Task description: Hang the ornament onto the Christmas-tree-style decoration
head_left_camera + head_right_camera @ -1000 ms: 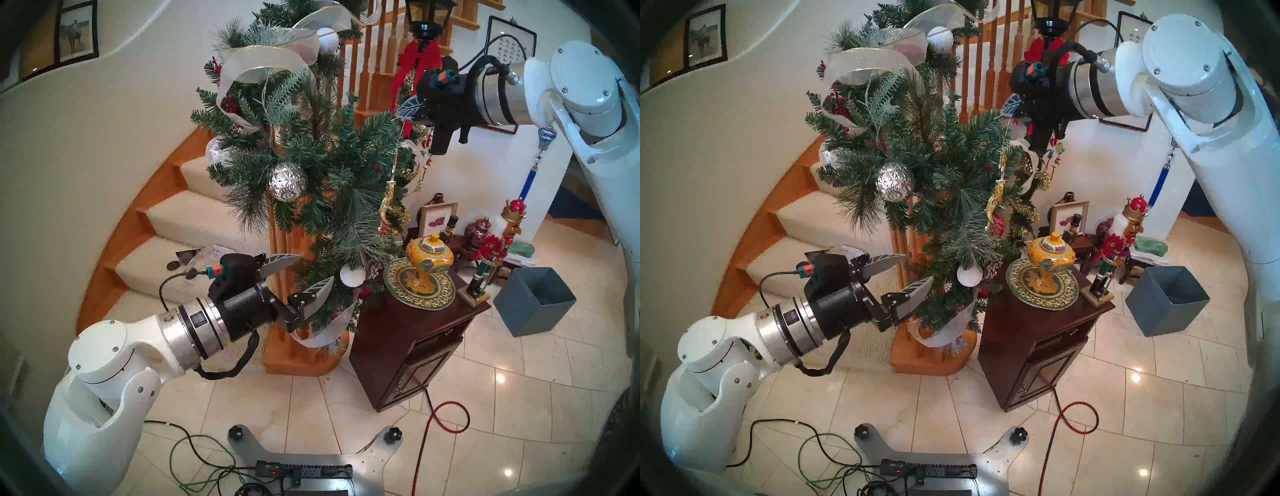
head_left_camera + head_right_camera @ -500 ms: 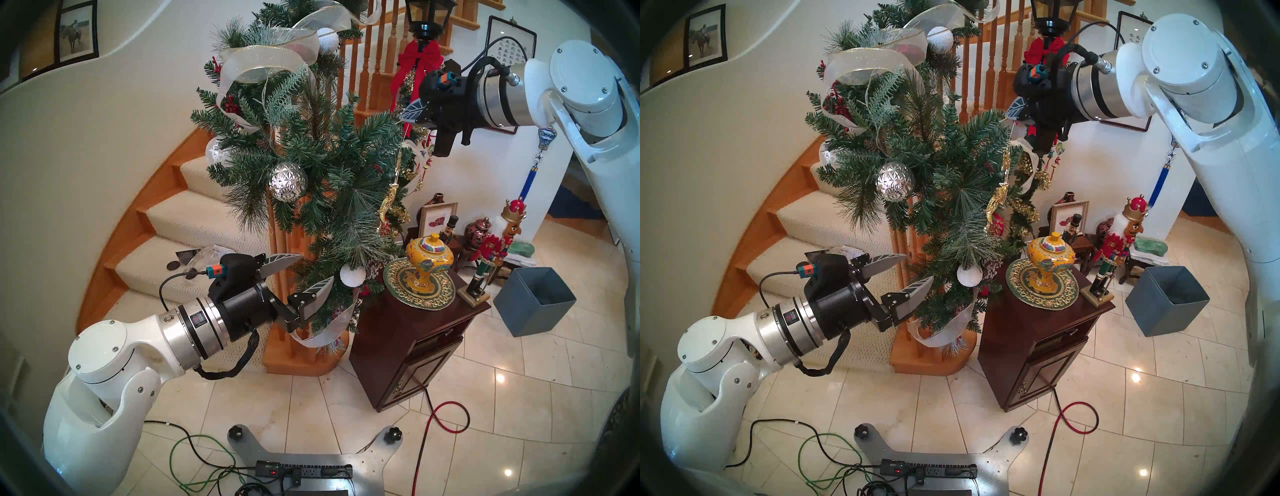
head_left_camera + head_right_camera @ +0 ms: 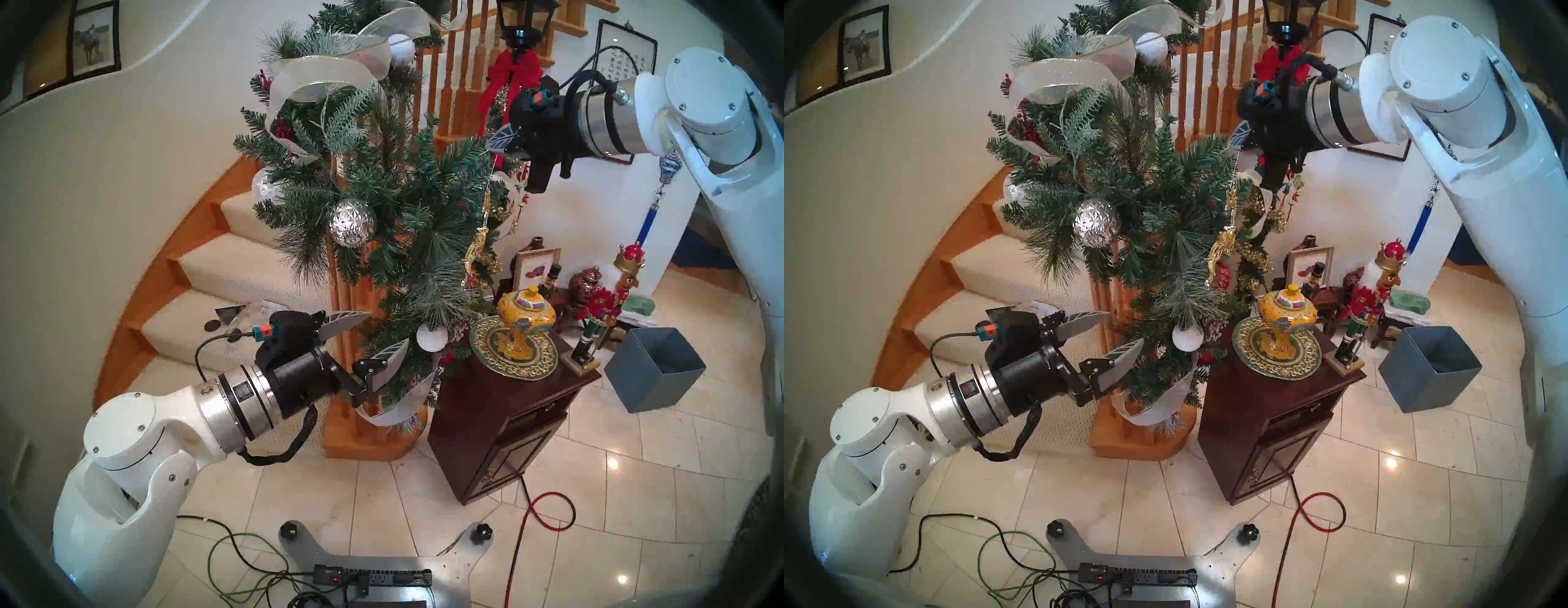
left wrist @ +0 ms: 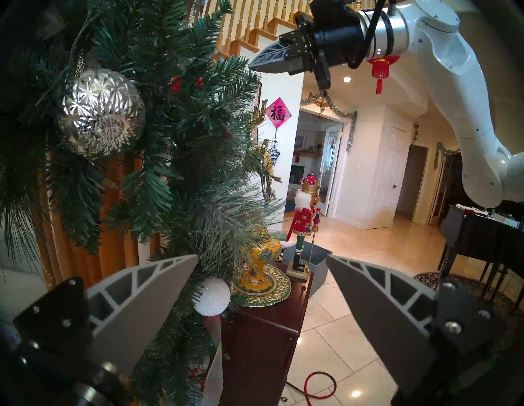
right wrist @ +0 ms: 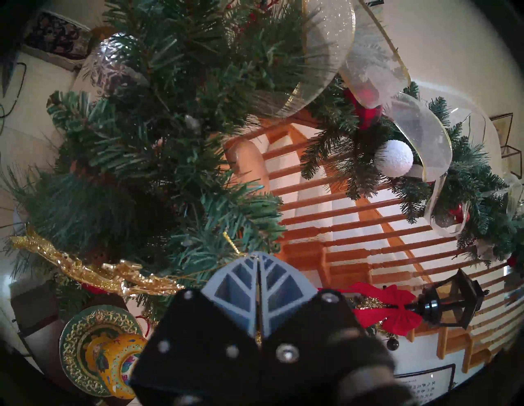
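I keep my right fingers (image 3: 497, 142) pressed together on the thin gold thread of the flat glittery gold reindeer ornament (image 3: 474, 250), high up at the right edge of the big bushy green pine-needle garland with the sheer silver ribbon (image 3: 382, 191). I hold it by the thread and not by the body, I think, so that the reindeer hangs free under my fingertips and the loop stays free to catch a branch. The thread runs straight down from the tips, and the reindeer hangs well below them, just beside the outer needles; whether it touches them I cannot tell. In my right wrist view the closed fingers (image 5: 256, 279) sit just beside a green branch tip, and a short piece of gold thread comes out there toward the needles.

My left fingers (image 3: 370, 335) are spread apart and hold nothing. They wait low at the garland's left side, near the white snowy ball (image 3: 432, 336), well apart from the reindeer.

The ornament is not yet hung, in my judgement.
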`<control>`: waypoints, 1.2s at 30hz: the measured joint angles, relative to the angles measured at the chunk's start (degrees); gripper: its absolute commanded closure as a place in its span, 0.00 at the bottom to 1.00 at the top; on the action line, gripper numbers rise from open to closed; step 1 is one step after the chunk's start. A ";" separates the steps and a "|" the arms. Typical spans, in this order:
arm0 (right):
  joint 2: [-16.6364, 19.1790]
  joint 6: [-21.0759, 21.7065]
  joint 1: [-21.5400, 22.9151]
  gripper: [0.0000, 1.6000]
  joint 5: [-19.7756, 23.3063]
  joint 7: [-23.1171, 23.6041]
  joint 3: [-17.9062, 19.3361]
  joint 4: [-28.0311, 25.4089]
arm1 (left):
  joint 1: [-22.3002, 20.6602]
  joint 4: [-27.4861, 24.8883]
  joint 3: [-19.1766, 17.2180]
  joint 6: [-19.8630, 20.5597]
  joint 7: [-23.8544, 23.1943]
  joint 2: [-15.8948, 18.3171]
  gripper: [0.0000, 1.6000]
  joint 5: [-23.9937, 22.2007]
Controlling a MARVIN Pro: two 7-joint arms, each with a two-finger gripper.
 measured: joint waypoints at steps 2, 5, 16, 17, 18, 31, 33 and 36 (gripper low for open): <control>-0.19 -0.07 0.13 1.00 -0.10 0.12 -0.09 0.08 | 0.00 0.00 0.00 0.00 0.00 0.00 0.00 0.00; -0.41 -0.11 0.31 1.00 -0.24 0.29 -0.22 0.14 | 0.00 0.00 0.00 0.00 0.00 0.00 0.00 0.00; -1.19 0.03 0.69 1.00 -0.75 0.77 -0.72 0.15 | 0.00 0.00 0.00 0.00 0.00 0.00 0.00 0.00; -1.29 0.06 0.70 1.00 -0.79 0.78 -0.79 0.15 | 0.00 0.00 0.00 0.00 0.00 0.00 0.00 0.00; -1.39 0.08 0.71 1.00 -0.83 0.81 -0.88 0.15 | 0.00 0.00 0.00 0.00 0.00 0.00 0.00 0.00; -2.01 0.28 0.74 1.00 -1.01 1.22 -1.33 -0.09 | 0.00 0.00 0.00 0.00 0.00 0.00 0.00 0.00; -2.00 0.35 0.74 1.00 -1.01 1.33 -1.29 -0.35 | 0.00 0.00 0.00 0.00 0.00 0.00 0.00 0.00; -1.85 0.44 0.74 1.00 -1.01 1.49 -1.19 -0.83 | 0.00 0.00 0.00 0.00 0.00 0.00 0.00 0.00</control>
